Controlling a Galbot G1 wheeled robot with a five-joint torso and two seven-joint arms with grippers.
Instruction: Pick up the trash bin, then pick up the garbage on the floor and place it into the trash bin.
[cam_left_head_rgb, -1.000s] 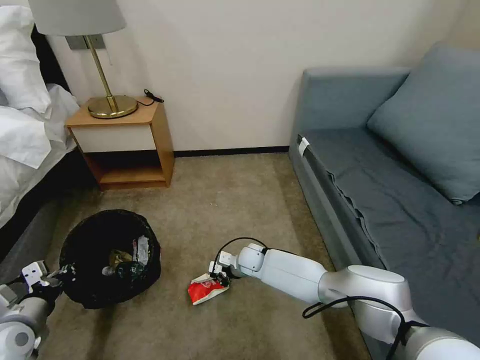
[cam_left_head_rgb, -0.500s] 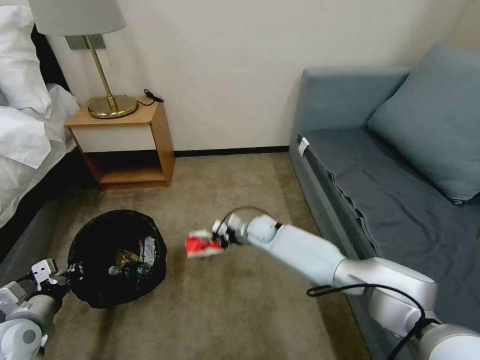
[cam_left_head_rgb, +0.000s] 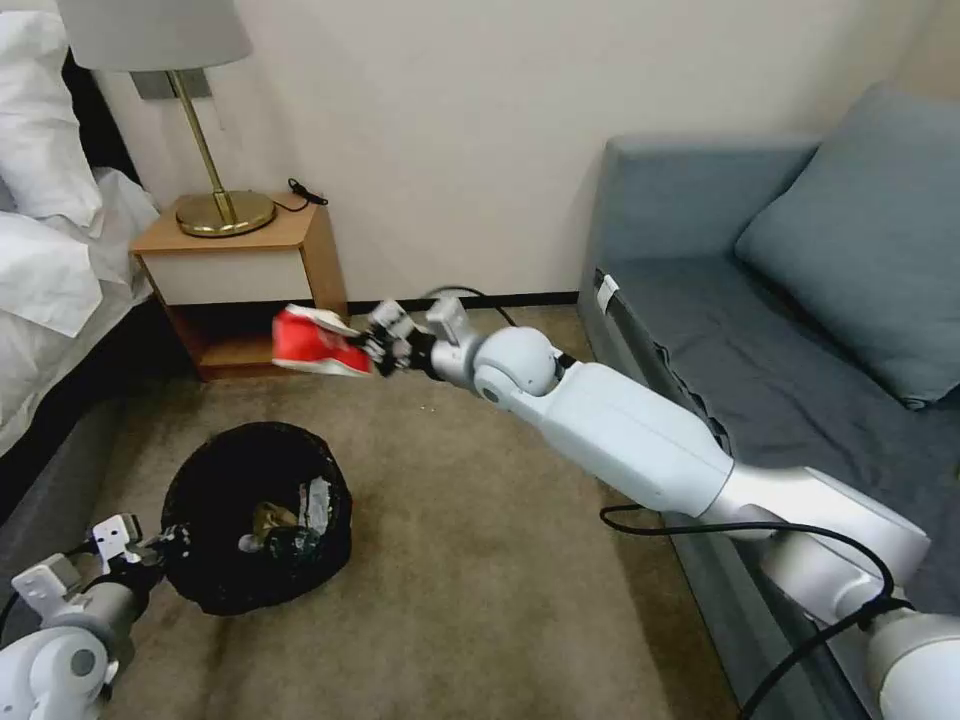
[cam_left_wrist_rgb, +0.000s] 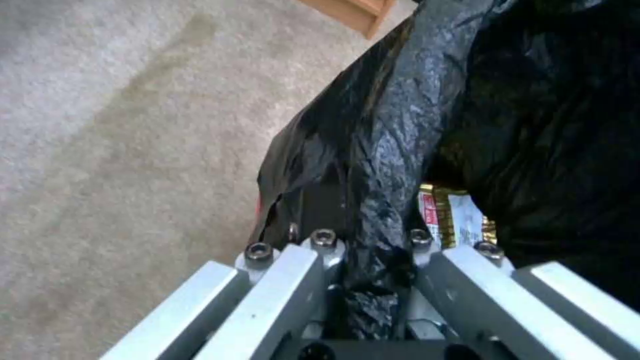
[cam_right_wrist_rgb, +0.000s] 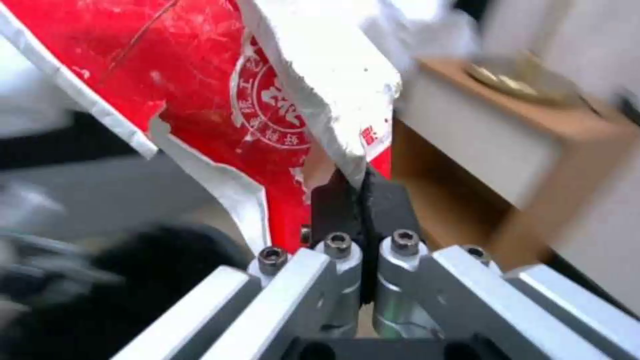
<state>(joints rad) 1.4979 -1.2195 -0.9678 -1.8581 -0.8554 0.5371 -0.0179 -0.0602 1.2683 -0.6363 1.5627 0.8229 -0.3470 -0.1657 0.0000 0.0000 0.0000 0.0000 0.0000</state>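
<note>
The trash bin rests on the floor, held by the left gripper; the right gripper holds the snack packet above it.

Left wrist: fingers clenched on the bin's bag rim.

Right wrist: the pinch seems to catch only a torn edge, so the packet could slip and miss.

Trash bin blurred in right wrist view; lamp top cut off.

Our arms are glossy white shells with rounded grey joints; a black cable loops beside the right one. Our grippers have silver bars, hex screws and black pads.
</note>
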